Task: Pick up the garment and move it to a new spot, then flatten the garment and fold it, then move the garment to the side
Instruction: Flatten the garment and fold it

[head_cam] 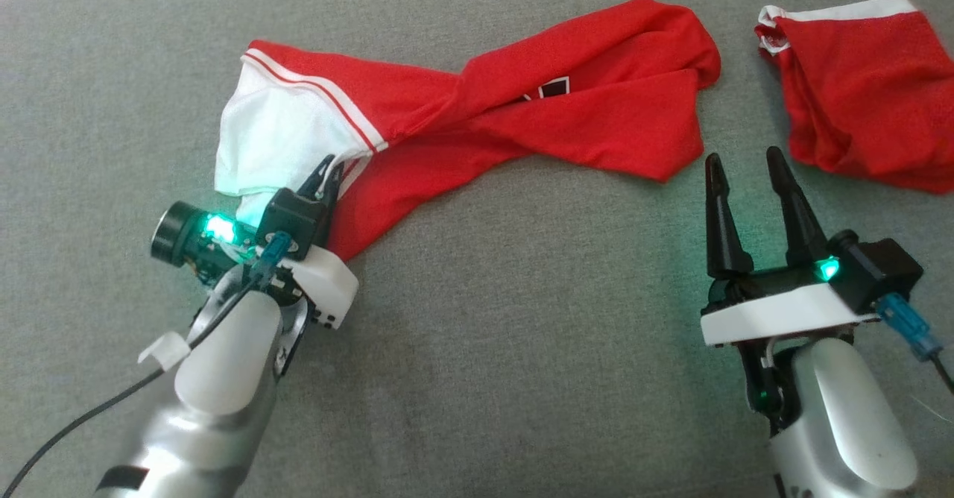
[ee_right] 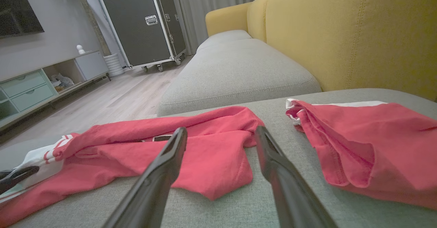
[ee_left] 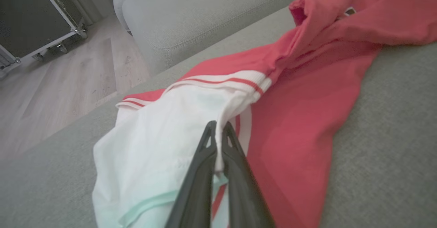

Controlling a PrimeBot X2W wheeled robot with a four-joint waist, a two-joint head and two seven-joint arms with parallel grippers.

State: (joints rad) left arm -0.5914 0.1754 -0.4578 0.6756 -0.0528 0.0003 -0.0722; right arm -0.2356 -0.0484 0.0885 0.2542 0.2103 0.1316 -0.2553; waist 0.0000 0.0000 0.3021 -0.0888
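Note:
A red garment [head_cam: 566, 118] with a white lining and a red-striped white band lies twisted across the grey sofa seat [head_cam: 522, 349]; it also appears in the left wrist view [ee_left: 300, 112] and the right wrist view [ee_right: 205, 153]. My left gripper [head_cam: 330, 174] is shut on the garment's white striped edge; the left wrist view shows the fingertips [ee_left: 218, 132] pinching that white fold. To the right, my right gripper [head_cam: 741, 159] stands open just off the garment's right end, with nothing between its fingers [ee_right: 170, 159].
A second red piece with a white band [head_cam: 864, 88] lies at the right of the seat. Behind it rises the yellow sofa back [ee_right: 341, 33]. Beyond the seat's far edge are a wooden floor [ee_right: 119, 98] and a black wheeled case [ee_right: 143, 23].

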